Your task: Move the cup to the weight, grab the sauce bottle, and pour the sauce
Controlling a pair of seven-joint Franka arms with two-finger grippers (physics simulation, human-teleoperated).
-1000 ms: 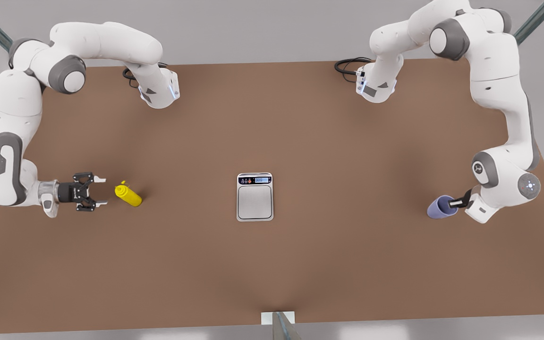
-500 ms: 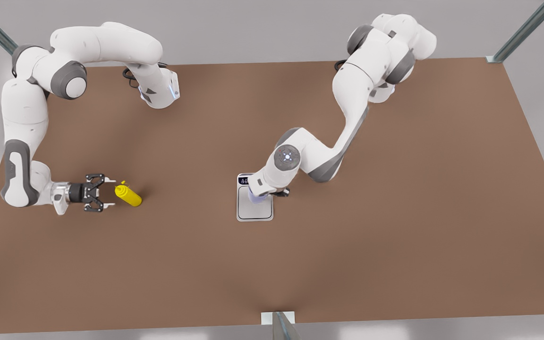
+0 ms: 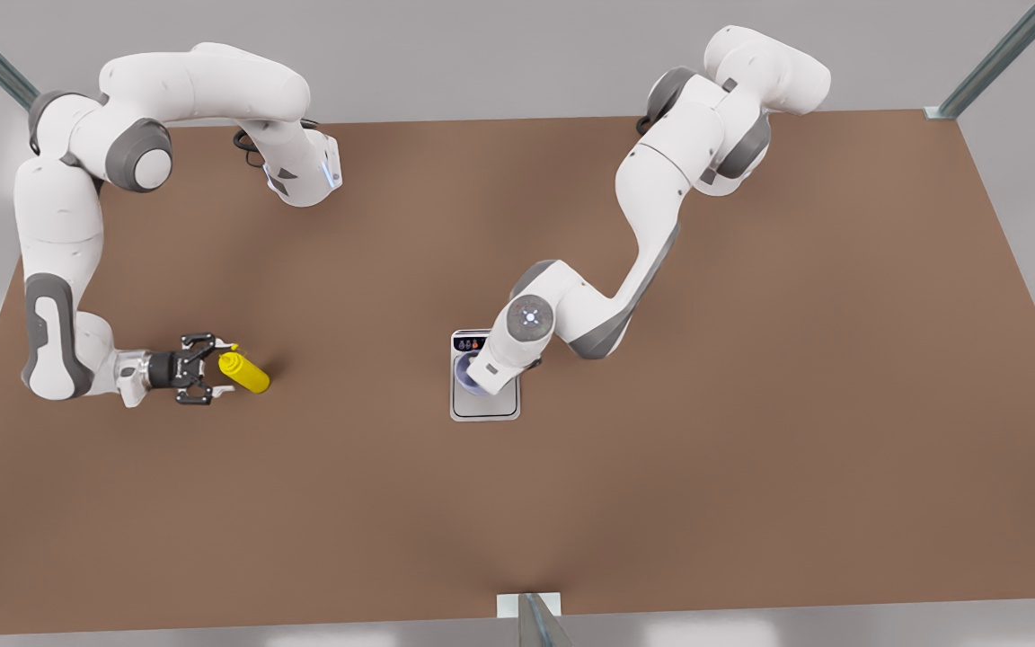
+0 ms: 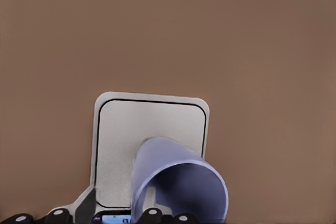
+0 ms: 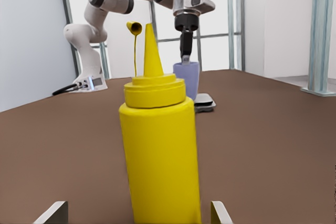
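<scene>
Left end effector (image 3: 484, 377) grips the cup (image 3: 473, 378) by its rim over the weight (image 3: 485, 407), frame centre. Right end effector (image 3: 223, 369), fingers wide, straddles the upright sauce bottle (image 3: 244, 372), centre-left. Advice: settle cup flat mid-plate before release; close squarely on bottle body.

- No words, brand names or numbers can be read on anything here.
- The scale (image 3: 485, 406) has a black strip along one end with small coloured marks; they are too small to make out, and the arm covers the rest of the strip.
- The yellow bottle (image 5: 160, 150) is plain, with no label.
- The cup (image 4: 178, 184) is plain too.
</scene>
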